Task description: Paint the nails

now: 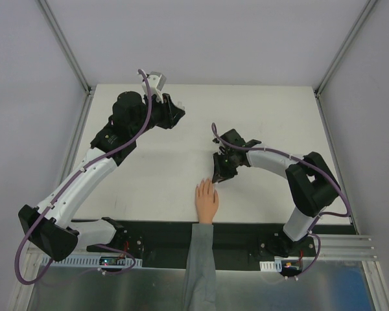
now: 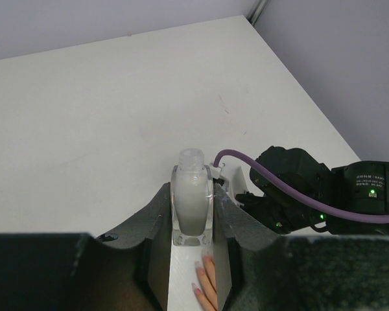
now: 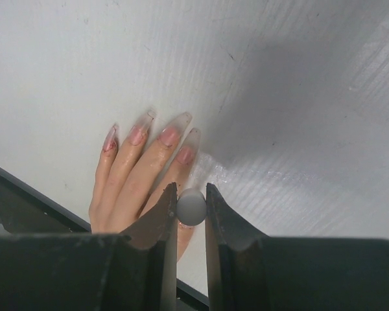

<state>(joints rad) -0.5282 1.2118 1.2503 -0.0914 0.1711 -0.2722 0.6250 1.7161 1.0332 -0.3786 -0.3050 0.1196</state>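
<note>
Thin pale pinkish nails (image 3: 170, 136) look stiff, delicate (stroke, never grip); right gripper (image 3: 190, 194) pinches a grey round knob (image 3: 192, 207), left gripper (image 2: 193, 214) clamps a clear glass bottle (image 2: 192, 194)

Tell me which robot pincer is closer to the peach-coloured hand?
Right. The right pincer, gripping a small grey round knob, hangs right by the peach-coloured hand, at its nail end. The left pincer holds a clear glass bottle far off, back-left.
</note>
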